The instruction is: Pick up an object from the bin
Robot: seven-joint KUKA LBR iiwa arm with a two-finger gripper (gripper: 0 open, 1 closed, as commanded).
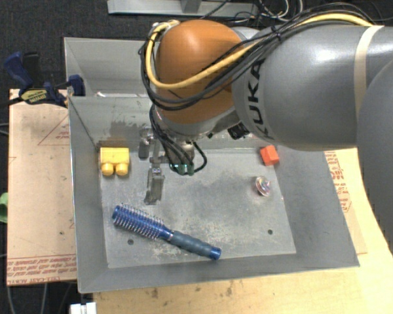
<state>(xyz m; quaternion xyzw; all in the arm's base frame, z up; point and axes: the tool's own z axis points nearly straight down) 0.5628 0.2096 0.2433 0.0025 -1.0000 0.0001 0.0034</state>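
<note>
My gripper (pixel 154 193) hangs below the orange cover over the left middle of the bin floor. A yellow toy block (pixel 114 161) with two round studs lies to its left, a little apart. A blue hairbrush (pixel 164 231) lies just in front of the gripper, bristle head to the left and handle pointing right. I see nothing held in the gripper.
A small orange-red block (pixel 269 154) sits at the right near the back wall. A small round silver and purple thing (pixel 263 186) lies in front of it. The arm and its cables cover the back right of the bin.
</note>
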